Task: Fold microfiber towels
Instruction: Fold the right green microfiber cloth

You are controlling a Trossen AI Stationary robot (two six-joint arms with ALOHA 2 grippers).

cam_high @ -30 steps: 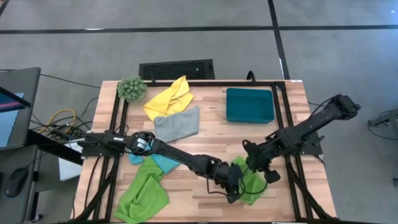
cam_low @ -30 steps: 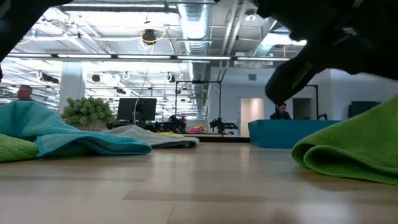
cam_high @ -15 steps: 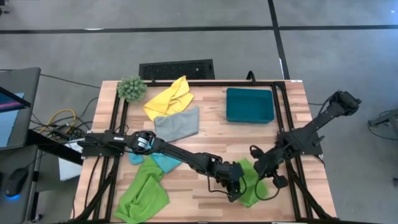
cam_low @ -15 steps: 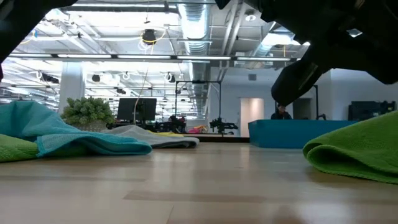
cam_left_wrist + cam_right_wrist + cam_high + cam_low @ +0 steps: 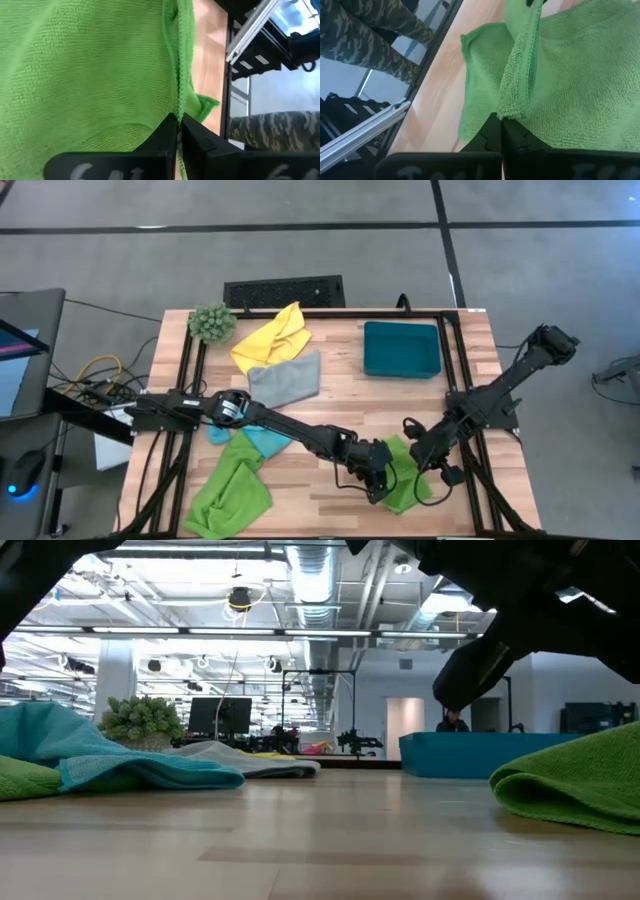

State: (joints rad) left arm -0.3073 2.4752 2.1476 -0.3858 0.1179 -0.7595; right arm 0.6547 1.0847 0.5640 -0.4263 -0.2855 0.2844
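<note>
At table's near edge I've got both grippers on 1 lime green towel [image 5: 402, 476]: left gripper [image 5: 378, 488] clenched on its hem, right gripper [image 5: 422, 463] pinching the opposite edge. Next out, another lime towel [image 5: 228, 492] and light blue towel [image 5: 262, 441] lie left. Farther back: grey towel [image 5: 284, 378], yellow towel [image 5: 272, 336], teal bin [image 5: 402, 348].
</note>
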